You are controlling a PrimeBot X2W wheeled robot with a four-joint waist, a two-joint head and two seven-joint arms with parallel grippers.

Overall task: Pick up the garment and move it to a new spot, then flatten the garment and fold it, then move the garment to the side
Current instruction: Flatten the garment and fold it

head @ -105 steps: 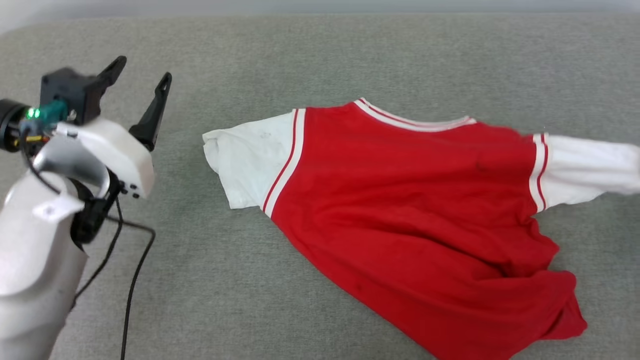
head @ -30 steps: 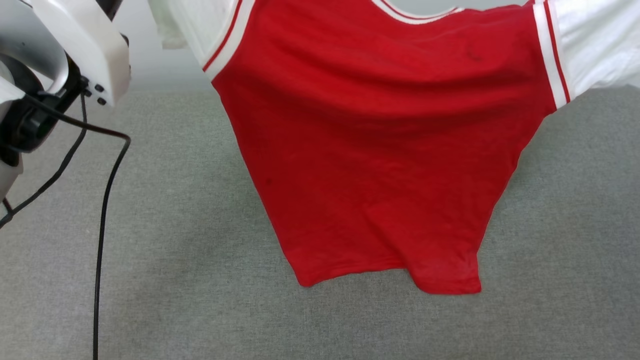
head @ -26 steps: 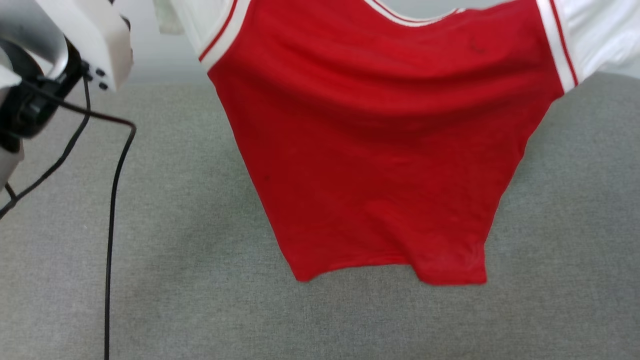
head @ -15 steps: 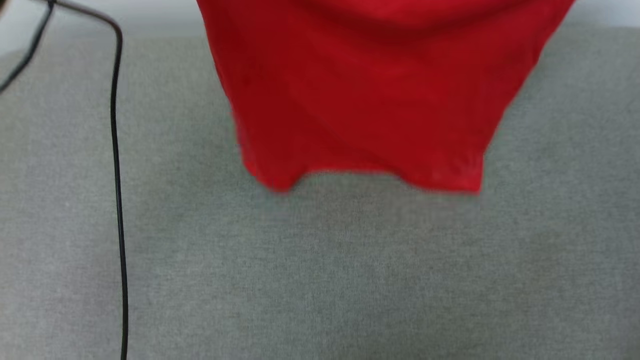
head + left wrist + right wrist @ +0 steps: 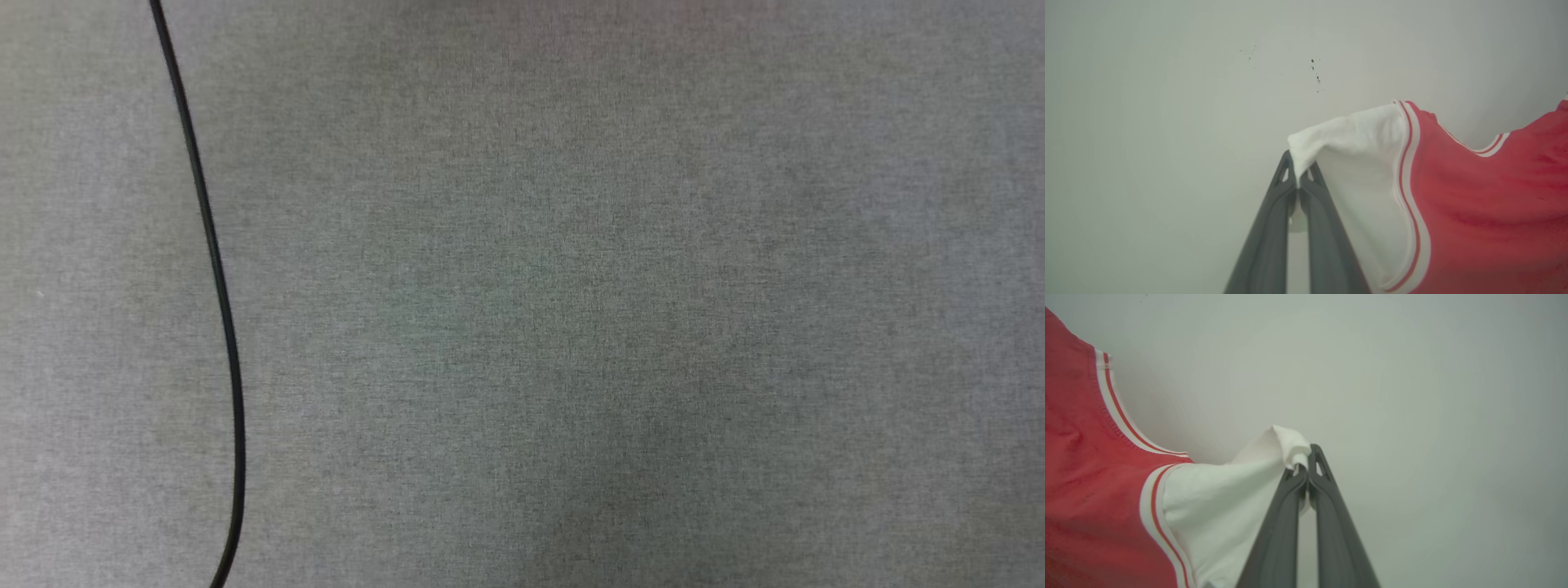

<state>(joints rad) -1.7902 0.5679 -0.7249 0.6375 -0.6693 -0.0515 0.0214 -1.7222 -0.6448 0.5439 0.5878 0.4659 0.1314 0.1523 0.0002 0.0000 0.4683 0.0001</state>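
The garment is a red jersey with white sleeves and red-white striped trim, and it hangs in the air in front of a pale wall. In the left wrist view my left gripper is shut on the tip of one white sleeve. My right gripper is shut on the tip of the other white sleeve, with the red body of the garment stretching off to the left. The lettering is hidden.
The head view looks down on a grey fabric surface. A thin black cable runs down its left side. A plain pale wall with a few dark specks stands behind the lifted jersey.
The jersey lay on the grey surface, then hung lifted by both sleeves. It has since left the head view past the top edge, along with the left arm; the whole picture shifted.
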